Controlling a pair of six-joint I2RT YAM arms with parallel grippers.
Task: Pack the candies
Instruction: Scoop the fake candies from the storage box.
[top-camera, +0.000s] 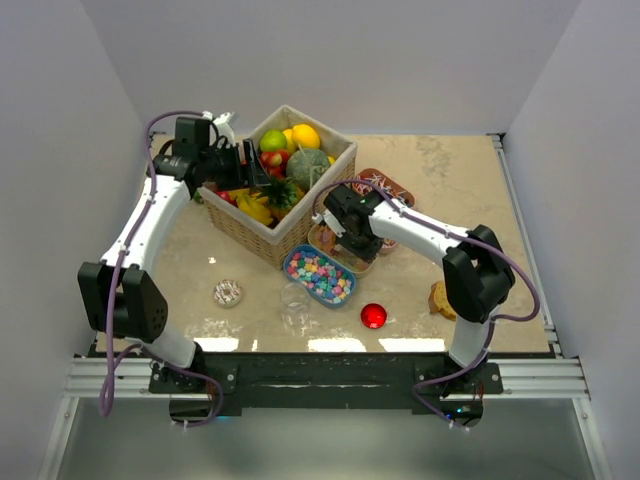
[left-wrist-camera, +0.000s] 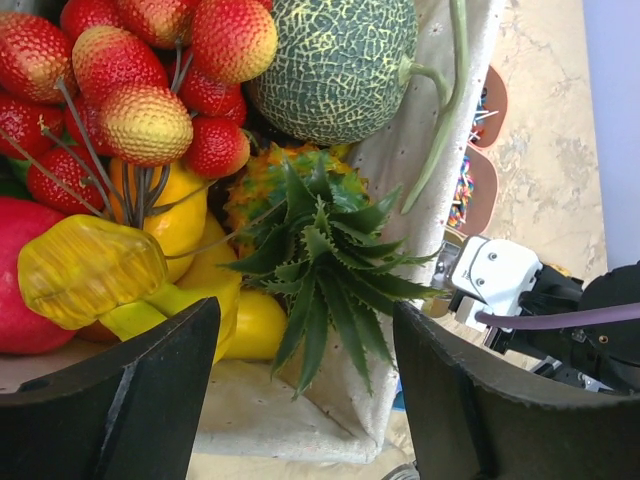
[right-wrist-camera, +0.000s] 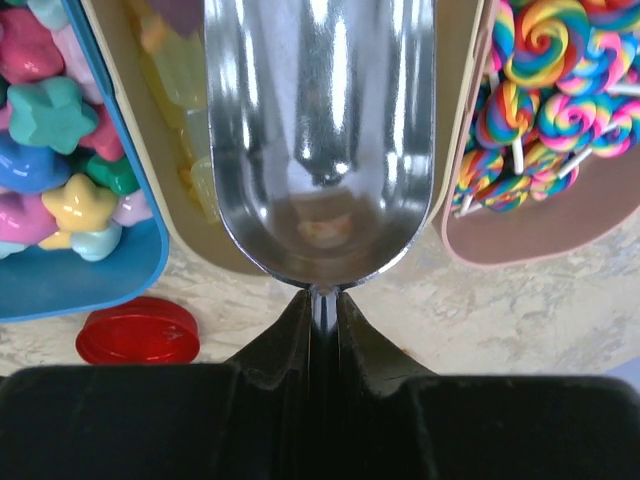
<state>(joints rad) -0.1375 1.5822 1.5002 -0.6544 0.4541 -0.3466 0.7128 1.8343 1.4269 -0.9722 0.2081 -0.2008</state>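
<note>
The right pincer (right-wrist-camera: 322, 312), clenched on the metal scoop (right-wrist-camera: 320, 150) above the beige tray (right-wrist-camera: 195, 228) of yellow gummies (right-wrist-camera: 170, 60) beside the pastel candies (right-wrist-camera: 45, 115) in the blue tray (right-wrist-camera: 90, 282), should probably tip the lip down and push shallowly, while the left pincer (left-wrist-camera: 305, 385) hangs released over the fruit basket (left-wrist-camera: 440, 130).

Basket (top-camera: 247, 233) back-centre. Candies (top-camera: 320, 276) in trays (top-camera: 291, 263) just front-right of it; scoop (right-wrist-camera: 320, 150) over middle tray (right-wrist-camera: 205, 240). Doughnut (top-camera: 228, 293) front-left, lid (top-camera: 374, 316) front-right.
</note>
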